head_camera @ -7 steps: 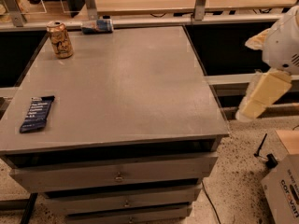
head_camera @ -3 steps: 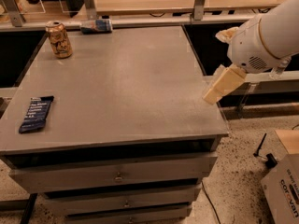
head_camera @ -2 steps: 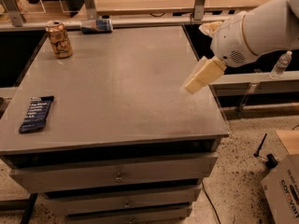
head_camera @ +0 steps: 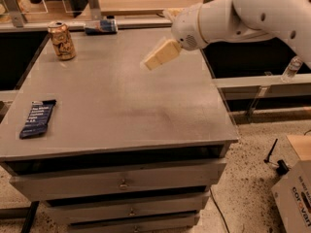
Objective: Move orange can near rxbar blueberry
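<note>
The orange can [head_camera: 61,41] stands upright at the far left corner of the grey table [head_camera: 121,96]. The rxbar blueberry [head_camera: 37,118] lies flat near the table's front left edge, well apart from the can. My gripper [head_camera: 149,63] hangs above the middle of the table on the white arm [head_camera: 252,13] that reaches in from the right. It is to the right of the can and holds nothing.
A blue and silver can [head_camera: 101,26] lies on its side at the table's far edge, right of the orange can. The table has drawers [head_camera: 121,183] below. A cardboard box [head_camera: 295,198] sits on the floor at the lower right.
My arm has swung in from the right side of the table to over its middle, toward the can. The can and the bar have not moved.
</note>
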Controlling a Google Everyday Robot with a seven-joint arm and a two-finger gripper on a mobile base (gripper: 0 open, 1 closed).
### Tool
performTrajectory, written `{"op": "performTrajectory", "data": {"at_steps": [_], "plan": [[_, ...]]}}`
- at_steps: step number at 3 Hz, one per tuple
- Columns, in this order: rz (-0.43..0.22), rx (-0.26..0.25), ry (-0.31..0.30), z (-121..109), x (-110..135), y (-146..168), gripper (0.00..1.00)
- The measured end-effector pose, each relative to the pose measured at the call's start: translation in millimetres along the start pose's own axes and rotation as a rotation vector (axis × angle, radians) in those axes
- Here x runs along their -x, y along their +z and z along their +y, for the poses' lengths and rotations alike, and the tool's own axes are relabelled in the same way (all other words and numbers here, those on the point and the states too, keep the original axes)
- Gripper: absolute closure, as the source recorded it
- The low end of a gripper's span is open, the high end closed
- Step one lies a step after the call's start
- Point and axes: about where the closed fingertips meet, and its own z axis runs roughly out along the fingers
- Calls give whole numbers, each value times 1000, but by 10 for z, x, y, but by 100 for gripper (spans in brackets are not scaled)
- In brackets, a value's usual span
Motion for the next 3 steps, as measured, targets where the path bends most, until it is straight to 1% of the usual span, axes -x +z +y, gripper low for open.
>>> {"op": "performTrajectory", "data": {"at_steps": [1, 2, 3], "plan": [[-112, 63, 3, -83, 353, 574, 0], [-186, 120, -1, -36, 691, 1063, 0], [-223, 152, 21, 67, 968, 1523, 0]]}}
